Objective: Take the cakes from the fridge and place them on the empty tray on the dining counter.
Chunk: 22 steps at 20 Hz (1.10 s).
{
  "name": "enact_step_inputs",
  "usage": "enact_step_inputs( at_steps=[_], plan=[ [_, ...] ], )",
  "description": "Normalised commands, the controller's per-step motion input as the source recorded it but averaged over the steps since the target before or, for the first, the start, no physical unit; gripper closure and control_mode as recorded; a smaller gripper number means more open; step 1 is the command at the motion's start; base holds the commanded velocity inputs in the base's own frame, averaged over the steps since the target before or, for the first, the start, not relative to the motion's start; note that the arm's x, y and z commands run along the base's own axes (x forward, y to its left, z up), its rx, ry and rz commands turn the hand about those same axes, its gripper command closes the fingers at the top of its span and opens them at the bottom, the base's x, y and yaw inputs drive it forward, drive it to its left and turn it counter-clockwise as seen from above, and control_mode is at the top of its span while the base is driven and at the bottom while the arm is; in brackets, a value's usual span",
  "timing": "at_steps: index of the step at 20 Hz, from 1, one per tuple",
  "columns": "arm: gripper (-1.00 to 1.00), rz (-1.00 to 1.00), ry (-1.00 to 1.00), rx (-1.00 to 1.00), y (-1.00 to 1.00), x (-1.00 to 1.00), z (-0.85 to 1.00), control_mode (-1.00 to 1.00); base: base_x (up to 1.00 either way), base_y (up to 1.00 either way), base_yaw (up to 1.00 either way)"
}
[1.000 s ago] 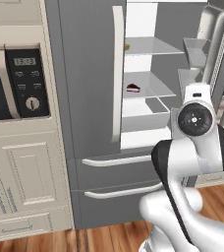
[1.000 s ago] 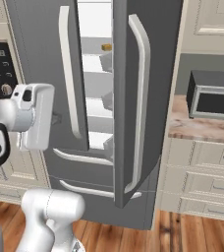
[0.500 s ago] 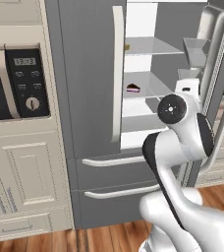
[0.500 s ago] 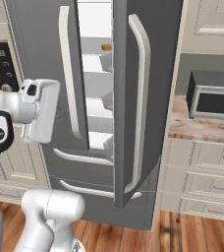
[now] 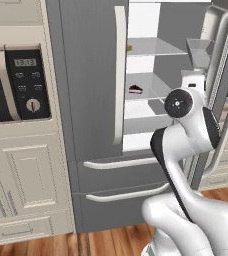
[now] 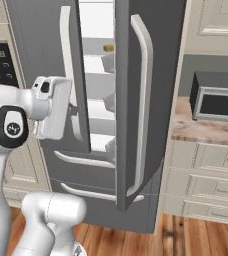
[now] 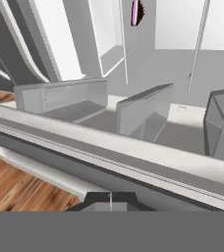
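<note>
Fridge (image 5: 91, 100) with its right door swung open holds the chocolate wedge (image 5: 135, 89) on a glass shelf (image 5: 151, 85) and the tan block (image 6: 108, 48) one shelf higher, both beyond the empty, closed claw (image 7: 110, 199).

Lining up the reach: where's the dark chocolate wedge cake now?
The dark chocolate wedge cake sits on the fridge's middle glass shelf, just right of the closed left door's cream handle.

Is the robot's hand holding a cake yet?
No, nothing is held. The gripper is shut and empty, and the chocolate cake sits on its fridge shelf.
</note>
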Motion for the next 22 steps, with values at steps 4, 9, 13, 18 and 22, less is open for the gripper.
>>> enact_step_inputs(
  at_steps=[4,9,13,18,22],
  plan=[
    [1.0,0.0,0.0,0.0,-0.06,0.28,0.0,-1.0,0.0,0.0,0.0],
    [1.0,-0.01,0.0,-0.03,0.0,0.32,0.0,-1.0,0.0,0.0,0.0],
    [1.0,0.0,0.0,-0.03,0.0,0.36,0.0,-1.0,0.0,0.0,0.0],
    [1.0,-0.01,0.0,0.0,-0.14,0.26,0.0,-1.0,0.0,0.0,0.0],
    [1.0,-0.05,0.0,0.0,-0.31,0.17,-0.02,-1.0,0.0,0.0,0.0]
  ],
)
